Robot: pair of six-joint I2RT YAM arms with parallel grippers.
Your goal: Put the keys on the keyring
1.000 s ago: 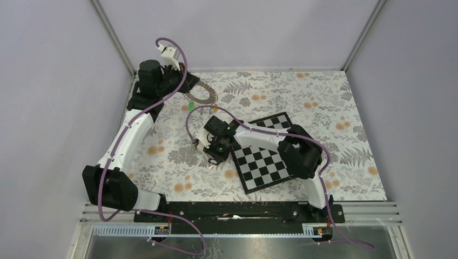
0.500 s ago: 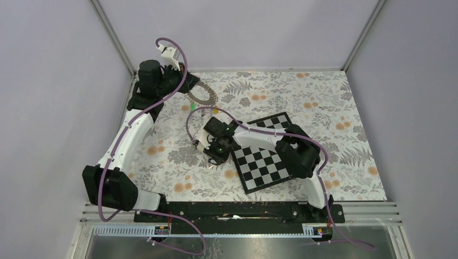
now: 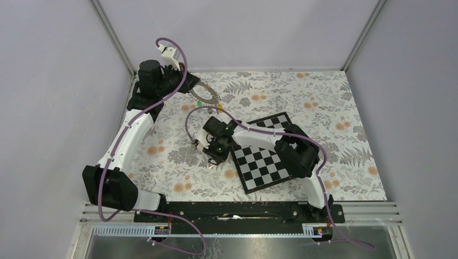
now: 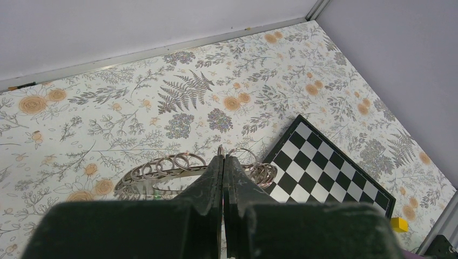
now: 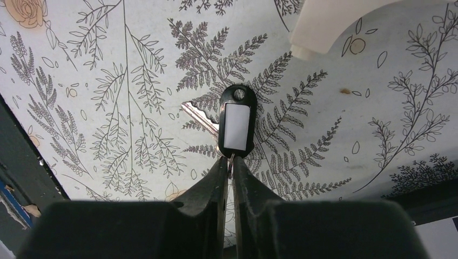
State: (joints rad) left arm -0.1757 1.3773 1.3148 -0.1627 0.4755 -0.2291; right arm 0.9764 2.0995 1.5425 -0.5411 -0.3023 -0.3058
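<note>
Keyring [image 4: 162, 164] of grey ridged metal sits near the far left corner of the floral table [image 3: 324, 108], with the left hand [image 4: 223, 159] clamped on its rim, fingers pressed together. Nearer the middle, the black key [image 5: 236, 121], with a white label on its head, is pinched at its lower end by the right hand [image 5: 229, 162], just beside the chessboard [image 3: 264, 162].

plain pale lilac walls [image 3: 243, 32], floral-print tabletop [image 3: 335, 97], aluminium corner posts [image 3: 112, 38], even light
</note>
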